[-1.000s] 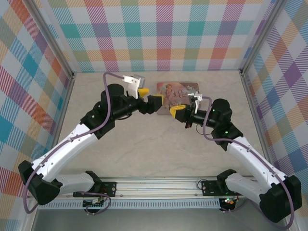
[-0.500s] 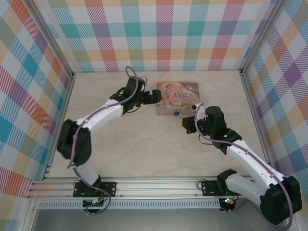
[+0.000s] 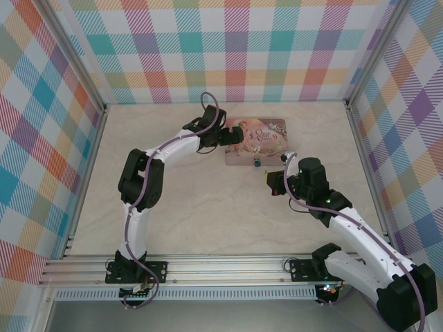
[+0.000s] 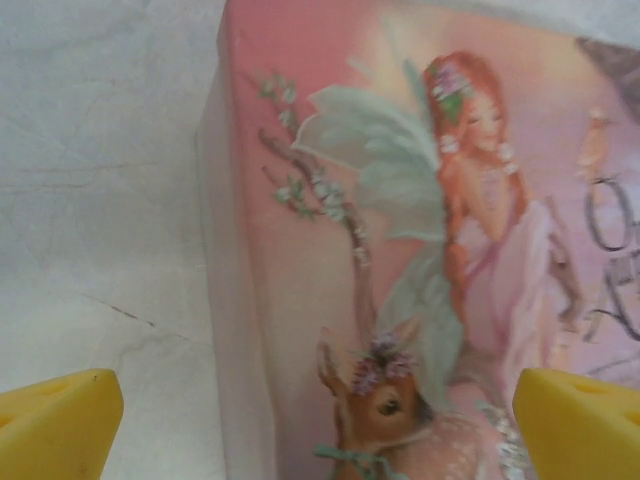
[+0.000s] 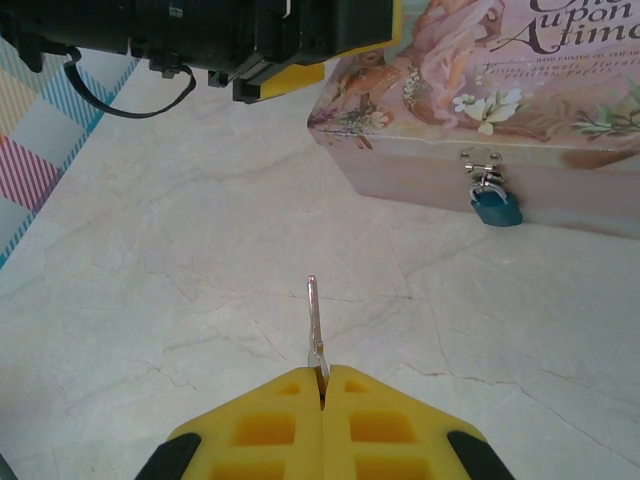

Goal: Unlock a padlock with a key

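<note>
Meanwhile, the left arm has stretched far out across the table, and the left gripper now sits at the 9 o'clock end of the pink tin. Its jaws are spread wide with nothing gripped, and in the wrist view one yellow fingertip hangs over bare table and the other over the tin's top. That reads as a move to brace the tin, though contact cannot be confirmed. The padlock hangs from the clasp on the tin's 6 o'clock wall, its shackle apparently closed. The right gripper has backed off to about 5 o'clock of the padlock, pinched tight on the key, whose blade points toward 12 o'clock. Key and padlock stand well apart, so insertion has not begun.
</note>
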